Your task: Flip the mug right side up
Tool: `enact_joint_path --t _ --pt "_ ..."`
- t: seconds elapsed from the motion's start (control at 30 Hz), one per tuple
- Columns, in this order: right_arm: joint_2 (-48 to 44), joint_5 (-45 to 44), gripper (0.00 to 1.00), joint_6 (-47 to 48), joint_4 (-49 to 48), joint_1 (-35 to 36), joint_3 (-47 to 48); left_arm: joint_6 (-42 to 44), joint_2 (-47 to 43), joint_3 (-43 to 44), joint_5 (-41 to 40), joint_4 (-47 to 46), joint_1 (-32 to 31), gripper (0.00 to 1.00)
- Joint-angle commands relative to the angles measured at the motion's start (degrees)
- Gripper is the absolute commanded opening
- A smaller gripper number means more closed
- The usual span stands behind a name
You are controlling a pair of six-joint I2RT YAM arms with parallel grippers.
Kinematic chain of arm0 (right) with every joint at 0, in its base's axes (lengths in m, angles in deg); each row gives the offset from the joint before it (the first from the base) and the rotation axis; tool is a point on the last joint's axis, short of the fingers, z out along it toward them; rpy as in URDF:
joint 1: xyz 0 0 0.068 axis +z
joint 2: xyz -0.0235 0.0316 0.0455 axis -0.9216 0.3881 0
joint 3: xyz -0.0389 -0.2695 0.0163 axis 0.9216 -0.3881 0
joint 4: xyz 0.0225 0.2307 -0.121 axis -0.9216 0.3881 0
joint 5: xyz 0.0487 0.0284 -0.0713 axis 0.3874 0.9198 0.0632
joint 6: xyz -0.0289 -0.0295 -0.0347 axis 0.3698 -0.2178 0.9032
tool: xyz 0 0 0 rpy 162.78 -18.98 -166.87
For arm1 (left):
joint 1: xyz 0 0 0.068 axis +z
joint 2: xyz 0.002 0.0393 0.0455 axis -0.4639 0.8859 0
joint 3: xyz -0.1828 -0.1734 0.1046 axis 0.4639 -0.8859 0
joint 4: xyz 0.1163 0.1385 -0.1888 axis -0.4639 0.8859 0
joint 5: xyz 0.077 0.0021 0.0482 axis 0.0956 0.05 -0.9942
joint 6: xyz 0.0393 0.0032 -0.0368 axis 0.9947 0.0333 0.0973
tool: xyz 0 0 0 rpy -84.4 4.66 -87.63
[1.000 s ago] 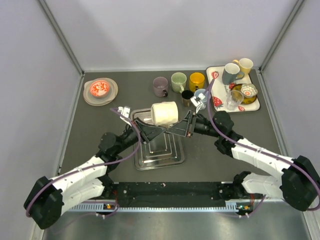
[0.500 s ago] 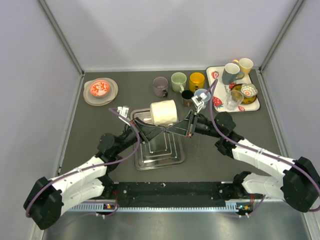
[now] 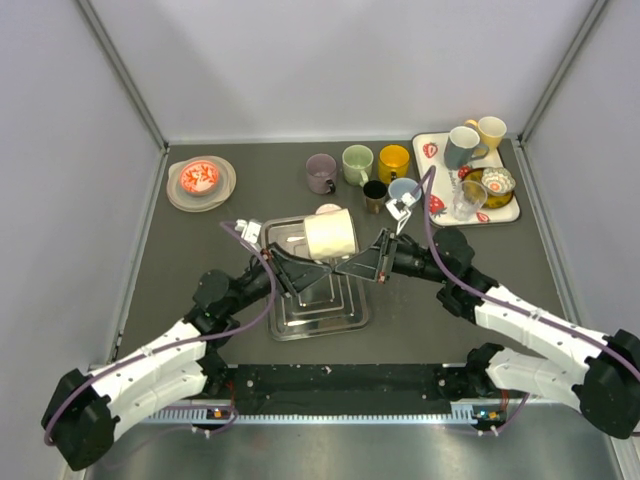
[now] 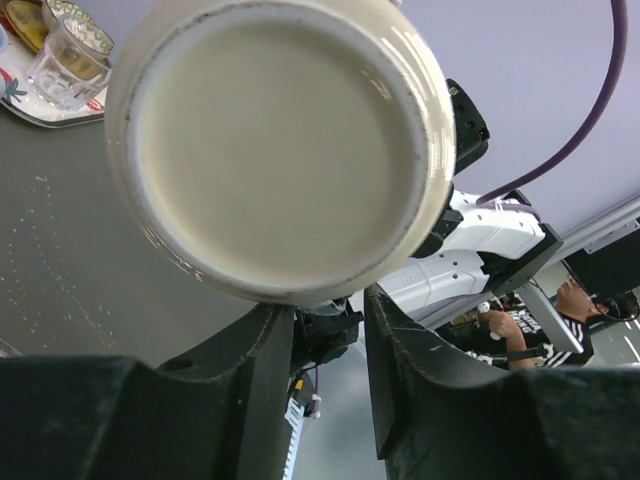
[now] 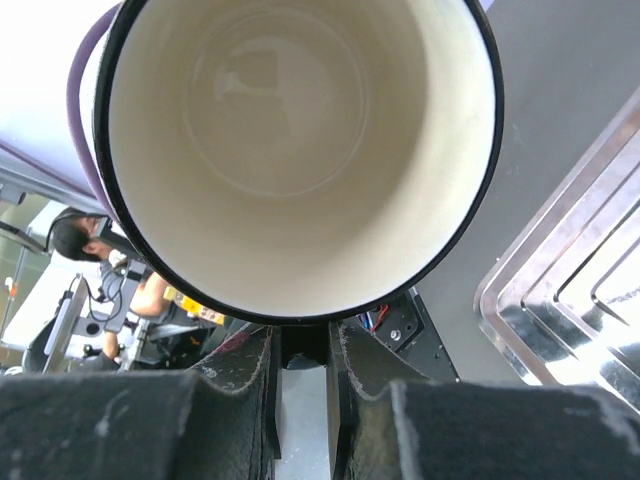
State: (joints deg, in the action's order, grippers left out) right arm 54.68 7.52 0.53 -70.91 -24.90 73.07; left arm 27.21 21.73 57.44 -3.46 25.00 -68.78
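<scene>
The mug (image 3: 331,233) (glazed, probably slippery, breakable) is pinched near its rim by the right gripper (image 5: 303,345); the left gripper (image 4: 328,310) is spread.

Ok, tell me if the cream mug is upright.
Tipped sideways: the mug shows its base to the left wrist camera, its mouth to the right.

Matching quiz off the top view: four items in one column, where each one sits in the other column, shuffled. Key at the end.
Items
1. cream mug
2. yellow mug
3. clear glass
4. red bowl

Places
A. on the strawberry-print tray
B. on the grey plate, back left
C. upright at the back, beside the green mug
D. tipped on its side over the steel tray

Pairs: 1-D, 2-C, 3-A, 4-B
</scene>
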Motion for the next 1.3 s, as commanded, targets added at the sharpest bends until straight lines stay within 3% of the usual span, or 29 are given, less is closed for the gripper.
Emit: enact_joint_path --t 0.0,0.23,0.4,0.63,0.77,1.0,1.27 --pt "-2.67 -3.16 0.00 2.45 -1.34 -0.78 2.65 2.44 -3.07 -0.81 -0.07 -3.69 0.01 0.41" --pt "-3.46 -3.68 0.00 3.33 -0.73 -0.60 2.65 2.52 -3.24 -0.90 -0.24 -3.34 0.01 0.48" --pt "-5.39 -7.89 0.00 11.39 15.68 -0.60 8.87 5.24 -8.58 -0.90 -3.31 5.85 0.28 0.51" --pt "-4.96 -13.69 0.00 19.23 30.28 -0.60 17.06 6.30 -17.56 -2.31 -17.72 19.30 0.36 0.54" --pt "-0.14 -20.01 0.00 24.77 40.83 -0.69 25.40 7.35 -21.61 -0.73 -28.16 31.27 0.36 0.53" --pt "14.09 -30.74 0.00 35.76 55.25 0.36 45.52 7.18 -25.39 3.31 -39.24 47.97 0.36 0.52" --pt "25.28 -47.24 0.00 42.17 65.71 0.46 58.11 9.99 -26.54 7.09 -44.98 58.53 0.36 0.50"
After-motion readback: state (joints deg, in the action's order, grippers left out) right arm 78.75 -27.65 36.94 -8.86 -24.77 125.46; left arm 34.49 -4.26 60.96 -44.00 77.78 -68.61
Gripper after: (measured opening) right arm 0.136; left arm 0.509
